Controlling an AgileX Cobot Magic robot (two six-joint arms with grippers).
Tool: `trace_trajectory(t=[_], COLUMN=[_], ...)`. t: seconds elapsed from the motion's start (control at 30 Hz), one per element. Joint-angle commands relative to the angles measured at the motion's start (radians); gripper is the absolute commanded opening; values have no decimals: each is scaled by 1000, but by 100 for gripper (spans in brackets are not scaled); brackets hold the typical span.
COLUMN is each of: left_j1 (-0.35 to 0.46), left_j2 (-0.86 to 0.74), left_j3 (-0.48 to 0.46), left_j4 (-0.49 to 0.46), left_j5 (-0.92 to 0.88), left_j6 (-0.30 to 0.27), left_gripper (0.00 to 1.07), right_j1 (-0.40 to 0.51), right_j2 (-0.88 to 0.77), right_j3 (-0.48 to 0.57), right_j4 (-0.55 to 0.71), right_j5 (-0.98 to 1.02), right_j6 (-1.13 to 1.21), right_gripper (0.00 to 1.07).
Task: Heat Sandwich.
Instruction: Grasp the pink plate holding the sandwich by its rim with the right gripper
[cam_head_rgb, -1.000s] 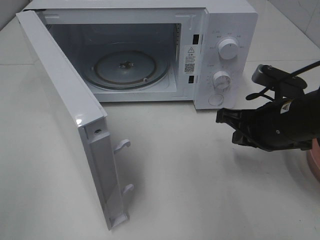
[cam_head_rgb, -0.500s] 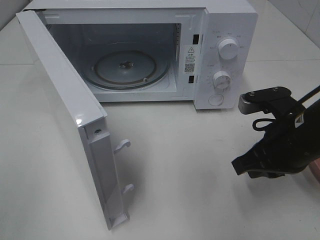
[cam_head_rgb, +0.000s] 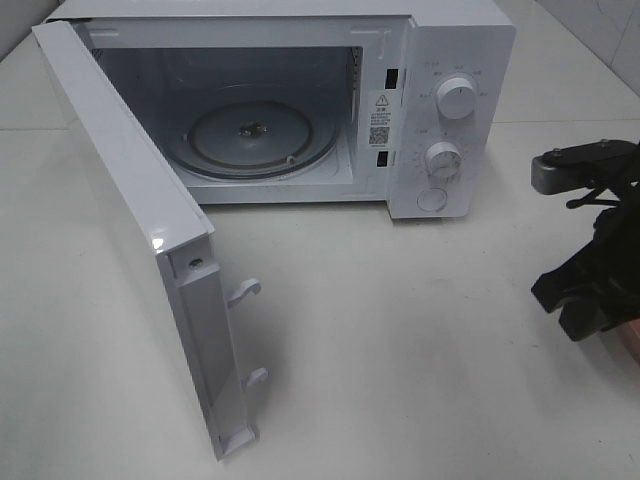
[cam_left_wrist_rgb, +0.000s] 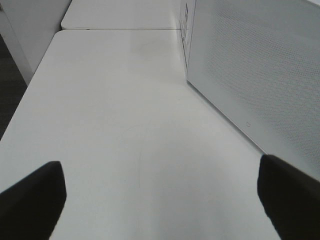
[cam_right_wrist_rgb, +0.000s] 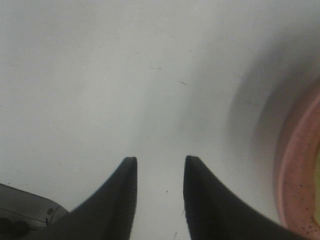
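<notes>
Though both empty: left gripper (cam_left_wrist_rgb: 160, 164) wide open, right gripper (cam_right_wrist_rgb: 160, 160) slightly open, black, tapered, near round speckled pink plate (cam_right_wrist_rgb: 296, 175).

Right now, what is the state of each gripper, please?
Left gripper: open wide, holding nothing.
Right gripper: partly open, holding nothing.

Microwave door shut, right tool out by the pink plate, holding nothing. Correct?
Not quite. The microwave door is not shut: it stands wide open, as the exterior high view shows. The rest holds: the right tool is beside the pink plate, with nothing between its jaws.
</notes>
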Motion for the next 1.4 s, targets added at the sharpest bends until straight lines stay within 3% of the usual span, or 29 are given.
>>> trace_trajectory(t=[0.03, 0.1, 0.13, 0.17, 0.23, 0.33, 0.7, 0.97, 1.4], left_j1=[-4, -4, -4, -4, -4, -4, -4, -4, -4], left_j2=[-26, -26, -26, -26, -26, -26, -26, -26, -26], left_j3=[3, 3, 3, 3, 3, 3, 3, 3, 3], left_j4=[-1, -1, -1, -1, -1, -1, -1, -1, -1], left_j5=[-6, -6, -6, -6, -6, -6, -6, -6, -6], left_j6=[0, 0, 0, 0, 0, 0, 0, 0, 0], left_gripper=[98, 98, 98, 98, 98, 98, 98, 98, 98], right_j1=[-56, -76, -76, -95, -114, -142, -226, -226, -226], right_j2=[-9, -9, -9, -9, -8, -5, 125, 184, 296], right_j3=[-45, -70, -70, -87, -98, -99, -118, -119, -119], right_j4=[-40, -53, -53, -53, -62, -84, -111, -199, -201], right_j5=[60, 74, 74, 75, 75, 64, 41, 16, -35], right_j6=[15, 14, 14, 13, 7, 6, 27, 98, 116], right_gripper=[51, 65, 65, 81, 93, 104, 100, 99, 96])
